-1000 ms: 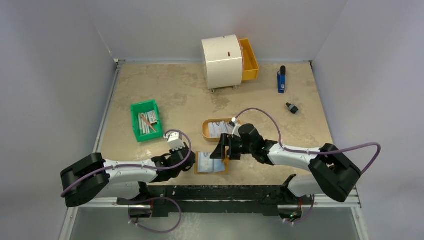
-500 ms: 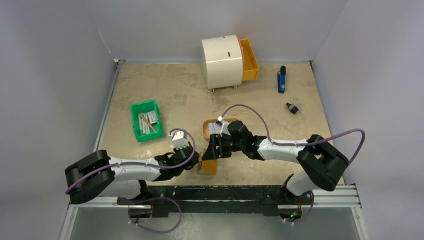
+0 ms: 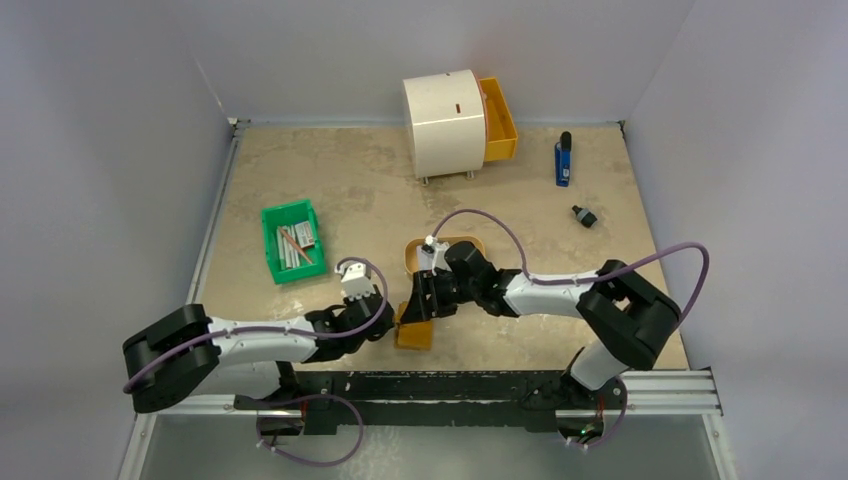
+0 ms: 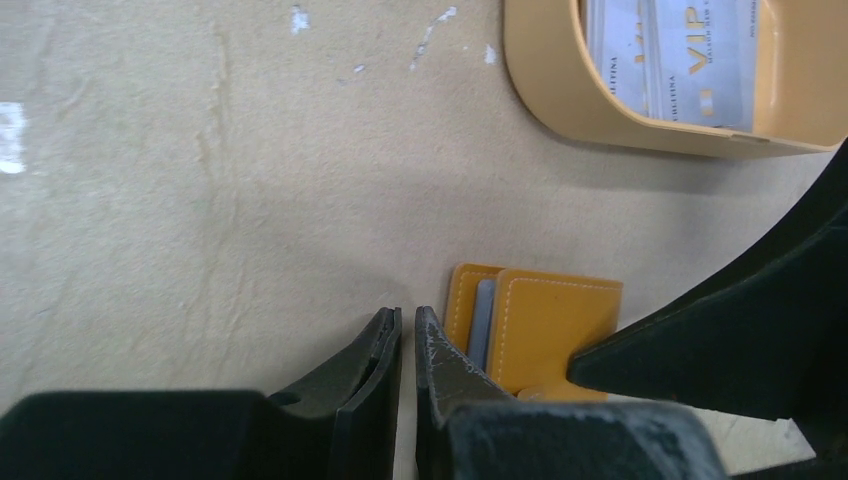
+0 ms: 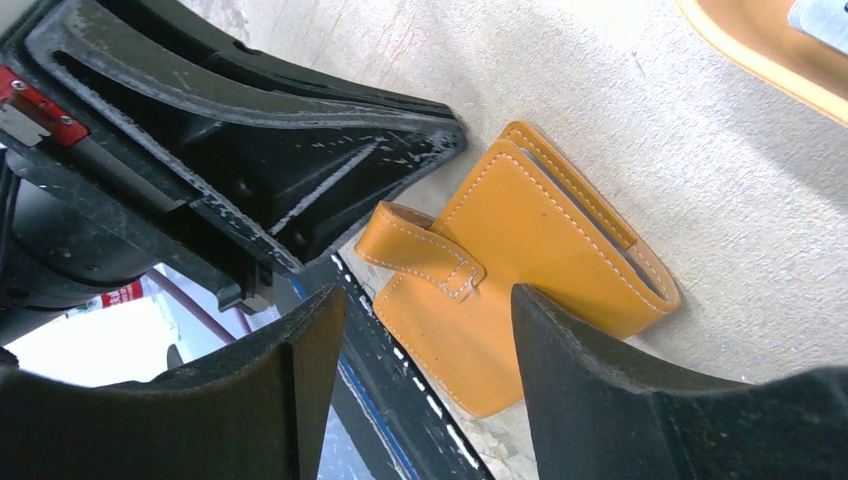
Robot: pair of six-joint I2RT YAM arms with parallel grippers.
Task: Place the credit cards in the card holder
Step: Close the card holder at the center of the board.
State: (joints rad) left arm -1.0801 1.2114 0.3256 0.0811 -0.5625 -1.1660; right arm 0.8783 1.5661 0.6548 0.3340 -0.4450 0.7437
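The card holder (image 3: 413,332) lies folded at the near side, a grey strip showing between its leaves; the right gripper (image 5: 425,298) hangs over it, jaws spread wide and empty; the left gripper (image 4: 407,315), pressed nearly together on nothing, sits just left of it. The credit cards (image 4: 668,55) lie in the tan tray (image 4: 560,100) just beyond.

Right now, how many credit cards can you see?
3 credit cards: two overlapping in the tan tray, one edge showing inside the card holder. More may lie hidden beneath.
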